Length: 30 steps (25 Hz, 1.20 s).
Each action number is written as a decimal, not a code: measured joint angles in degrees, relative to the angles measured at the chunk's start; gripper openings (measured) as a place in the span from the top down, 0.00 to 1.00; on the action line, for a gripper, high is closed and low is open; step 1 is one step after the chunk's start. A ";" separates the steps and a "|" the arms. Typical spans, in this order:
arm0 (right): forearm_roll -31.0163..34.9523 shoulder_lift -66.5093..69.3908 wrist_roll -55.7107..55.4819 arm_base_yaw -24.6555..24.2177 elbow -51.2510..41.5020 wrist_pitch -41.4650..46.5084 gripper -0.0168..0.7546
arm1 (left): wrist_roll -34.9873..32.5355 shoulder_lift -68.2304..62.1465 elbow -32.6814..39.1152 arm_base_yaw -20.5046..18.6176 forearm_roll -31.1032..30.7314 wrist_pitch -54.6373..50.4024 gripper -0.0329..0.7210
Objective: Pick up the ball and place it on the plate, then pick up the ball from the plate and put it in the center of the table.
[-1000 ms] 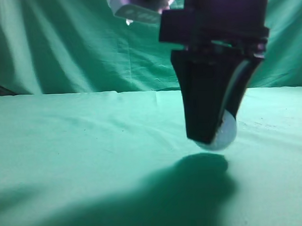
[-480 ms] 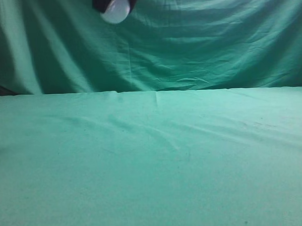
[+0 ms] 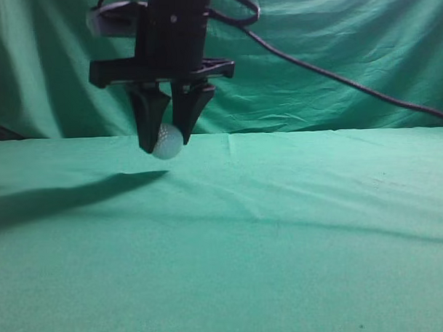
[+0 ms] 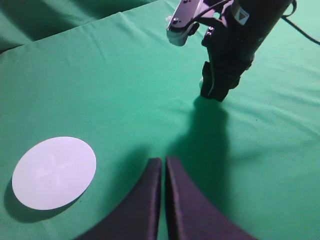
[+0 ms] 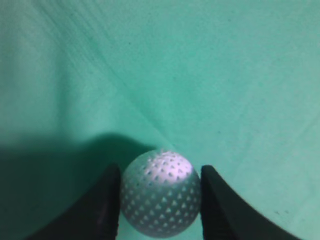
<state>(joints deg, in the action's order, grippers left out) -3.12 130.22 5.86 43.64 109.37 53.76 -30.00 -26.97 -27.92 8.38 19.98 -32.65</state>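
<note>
Two fingers of the right gripper [image 3: 166,139] pinch the ball [image 3: 167,141] above the table [image 3: 296,229], near its far edge; plate [image 4: 54,172] nearer the left gripper [image 4: 164,167], pressed together.

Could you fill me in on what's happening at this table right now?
The right tool is shut on the white golf ball, holding it just above the green table. The left tool sits closed and idle. A white plate lies empty on the cloth, off to one side.
</note>
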 joint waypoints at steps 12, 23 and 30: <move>0.60 1.52 0.00 0.00 2.52 1.11 0.28 | 0.00 0.00 0.00 0.00 0.00 -0.10 0.96; 0.60 -17.06 0.00 0.00 13.07 17.11 0.91 | 0.41 0.00 0.00 0.00 0.00 0.35 0.96; 0.63 -32.57 -0.11 -0.47 12.16 18.67 0.98 | 2.42 1.79 0.00 0.00 1.26 -1.48 0.96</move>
<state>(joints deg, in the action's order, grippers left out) -2.48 97.65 5.75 43.17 121.53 72.43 -27.57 -25.18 -27.92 8.38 21.25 -34.13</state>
